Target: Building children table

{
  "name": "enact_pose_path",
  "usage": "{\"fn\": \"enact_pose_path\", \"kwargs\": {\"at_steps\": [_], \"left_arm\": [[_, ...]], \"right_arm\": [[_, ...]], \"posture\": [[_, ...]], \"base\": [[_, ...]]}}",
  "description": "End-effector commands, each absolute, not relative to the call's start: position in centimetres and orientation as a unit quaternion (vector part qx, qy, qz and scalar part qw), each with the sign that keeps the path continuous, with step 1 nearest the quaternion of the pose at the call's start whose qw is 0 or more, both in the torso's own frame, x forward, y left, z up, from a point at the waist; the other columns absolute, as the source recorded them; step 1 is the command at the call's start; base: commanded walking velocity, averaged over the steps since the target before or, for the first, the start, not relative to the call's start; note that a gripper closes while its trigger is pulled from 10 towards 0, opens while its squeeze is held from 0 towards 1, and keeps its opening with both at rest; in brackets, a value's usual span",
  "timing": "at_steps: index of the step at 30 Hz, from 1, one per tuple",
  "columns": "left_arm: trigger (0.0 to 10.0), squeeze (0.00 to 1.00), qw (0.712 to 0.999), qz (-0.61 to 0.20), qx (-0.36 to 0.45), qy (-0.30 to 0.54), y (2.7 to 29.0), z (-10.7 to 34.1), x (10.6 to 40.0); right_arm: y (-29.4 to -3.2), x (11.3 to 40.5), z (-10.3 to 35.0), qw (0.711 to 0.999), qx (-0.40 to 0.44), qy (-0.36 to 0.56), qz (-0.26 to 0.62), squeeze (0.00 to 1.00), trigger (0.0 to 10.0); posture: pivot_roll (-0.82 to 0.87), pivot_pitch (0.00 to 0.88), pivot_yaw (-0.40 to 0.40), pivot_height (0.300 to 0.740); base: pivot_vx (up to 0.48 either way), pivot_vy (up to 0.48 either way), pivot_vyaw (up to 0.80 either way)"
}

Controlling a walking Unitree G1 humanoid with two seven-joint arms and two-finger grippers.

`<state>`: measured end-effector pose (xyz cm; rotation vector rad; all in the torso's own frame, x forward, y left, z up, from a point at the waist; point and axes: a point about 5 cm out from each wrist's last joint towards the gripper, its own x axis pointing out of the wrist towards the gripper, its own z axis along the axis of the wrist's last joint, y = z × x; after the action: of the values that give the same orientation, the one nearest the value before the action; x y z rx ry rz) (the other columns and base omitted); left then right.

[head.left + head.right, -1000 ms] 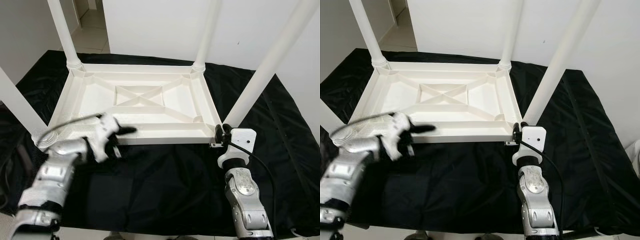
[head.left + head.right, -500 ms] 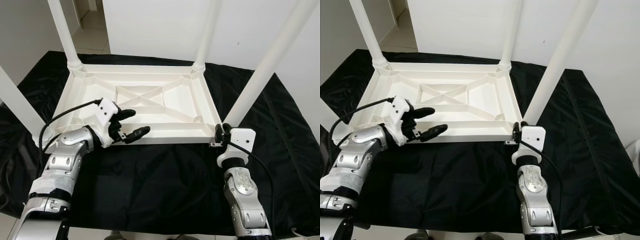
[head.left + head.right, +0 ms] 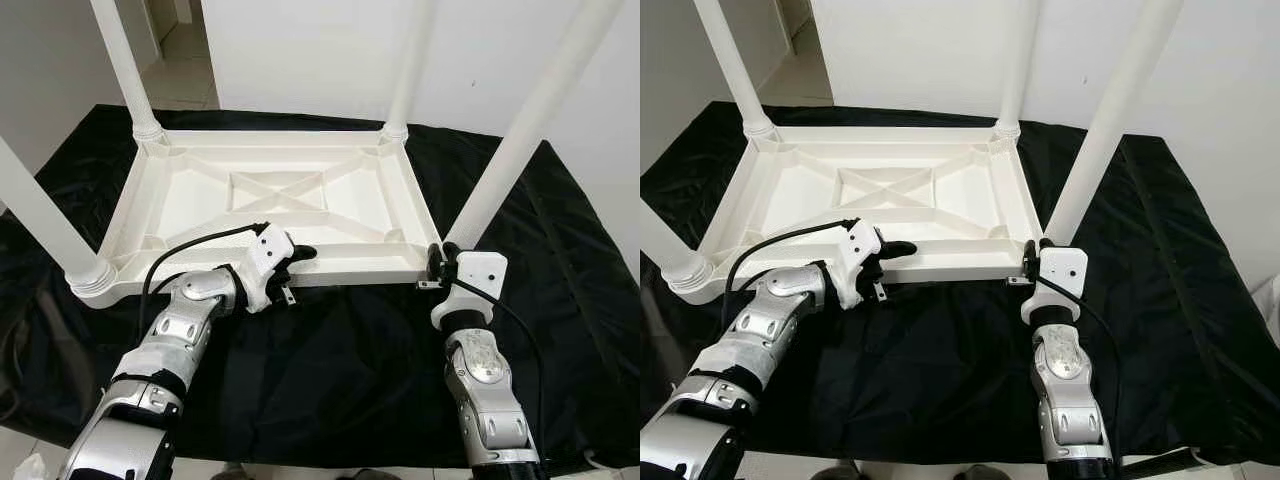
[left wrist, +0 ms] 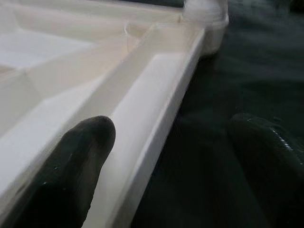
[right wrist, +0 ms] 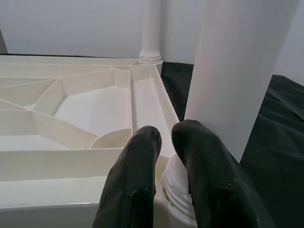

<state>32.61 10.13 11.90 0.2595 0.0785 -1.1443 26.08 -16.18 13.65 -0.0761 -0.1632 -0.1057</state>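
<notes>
The white children's table (image 3: 350, 274) lies upside down on a black cloth (image 3: 340, 360), with its legs standing up. My left gripper (image 3: 297, 273) is open at the middle of the near rim. One of its fingers (image 4: 80, 156) is over the inner channel and the other is outside above the cloth, so the rim (image 4: 161, 128) runs between them. My right gripper (image 3: 435, 266) sits at the near right corner, shut, its fingertips (image 5: 142, 156) against the ribbed base of the near right leg (image 3: 520, 140).
The near left leg (image 3: 40, 220) rises beside my left arm. The far left leg (image 3: 120, 60) and the far right leg (image 3: 410, 70) stand at the back by a white wall. Bare cloth lies between my arms, and tiled floor (image 3: 185, 70) shows at the back left.
My left gripper has swung right and down from above the table's left part to the middle of the near rim, still open. The right arm has stayed at the corner.
</notes>
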Motion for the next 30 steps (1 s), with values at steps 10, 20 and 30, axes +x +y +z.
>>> {"fn": "enact_pose_path", "kwargs": {"at_steps": [10,20,30], "left_arm": [[10.0,0.00,0.901,-0.377,0.194,0.086,10.5,11.2,35.8],[9.3,0.00,0.912,-0.351,0.170,0.127,10.3,11.3,36.1],[0.0,0.00,0.927,-0.313,0.147,0.147,10.4,10.6,36.1]], "right_arm": [[-15.8,26.1,14.3,0.993,-0.029,-0.107,-0.044,0.00,10.0],[-14.7,25.1,13.5,0.995,-0.025,-0.094,-0.026,0.00,10.0],[-15.0,25.0,13.4,0.995,-0.028,-0.092,-0.028,0.00,10.0]], "posture": [[-0.03,0.006,0.006,0.740],[-0.04,0.023,-0.005,0.740],[-0.04,0.031,-0.009,0.740]], "base": [[0.000,0.000,0.00],[0.000,0.000,0.00],[0.000,0.000,0.00]]}}
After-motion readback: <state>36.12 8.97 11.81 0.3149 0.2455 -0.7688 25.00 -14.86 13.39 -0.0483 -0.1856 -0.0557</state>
